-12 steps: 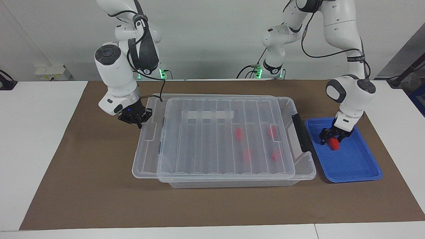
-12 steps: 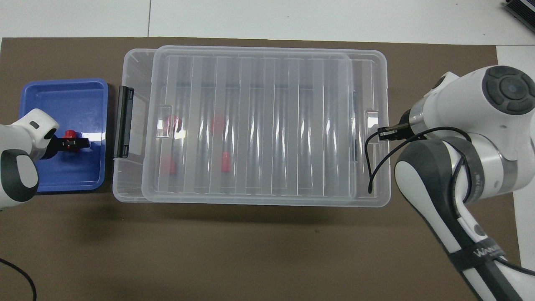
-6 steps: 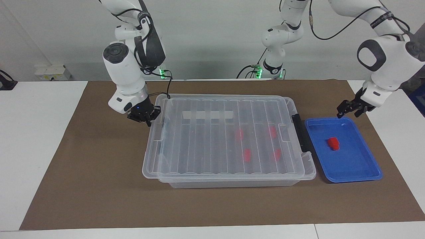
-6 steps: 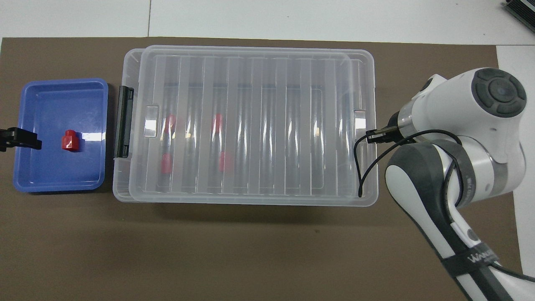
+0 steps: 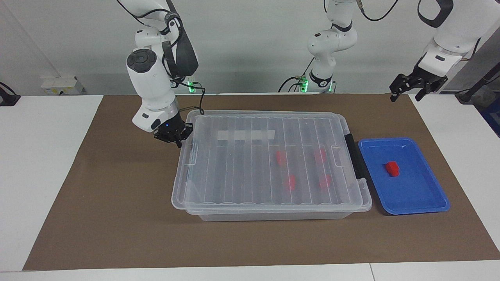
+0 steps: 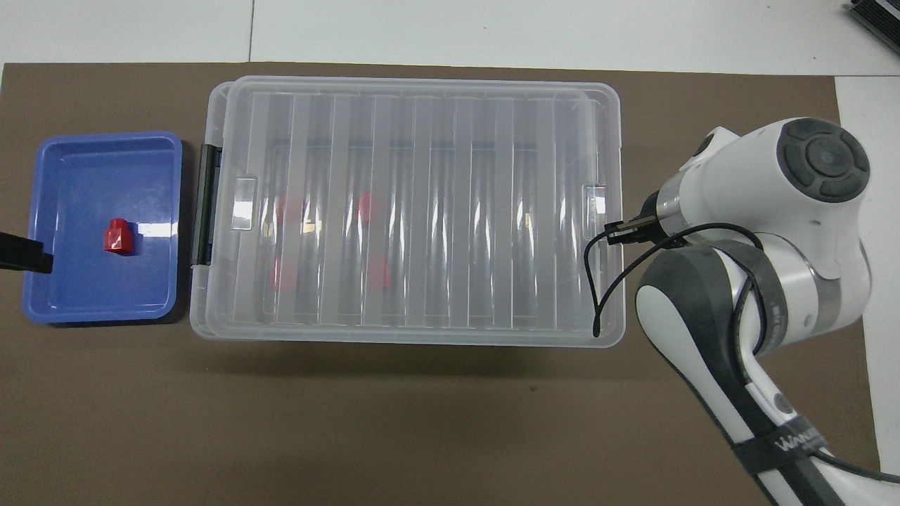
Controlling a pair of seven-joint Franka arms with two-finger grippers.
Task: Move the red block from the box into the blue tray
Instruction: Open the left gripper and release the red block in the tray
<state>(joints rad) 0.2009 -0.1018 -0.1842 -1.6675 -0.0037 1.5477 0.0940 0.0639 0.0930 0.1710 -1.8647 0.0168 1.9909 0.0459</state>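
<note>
A red block (image 5: 392, 168) lies loose in the blue tray (image 5: 414, 195); it also shows in the overhead view (image 6: 117, 235) in the tray (image 6: 91, 295). My left gripper (image 5: 406, 90) is open and empty, raised high over the mat beside the tray. The clear box (image 5: 273, 215) holds several more red blocks (image 5: 281, 157) under its ribbed lid (image 5: 234, 175). My right gripper (image 5: 173, 136) is at the lid's edge at the right arm's end, shut on it; in the overhead view it (image 6: 622, 233) sits at the lid (image 6: 422, 211).
A dark latch (image 5: 354, 156) stands on the box's end beside the tray. A white tape strip (image 5: 246, 135) shows through the lid. The brown mat (image 5: 117, 218) covers the table's middle.
My left gripper let go of the red block in the tray and rose up and away. My right gripper slid the lid toward the left arm's end, over the box.
</note>
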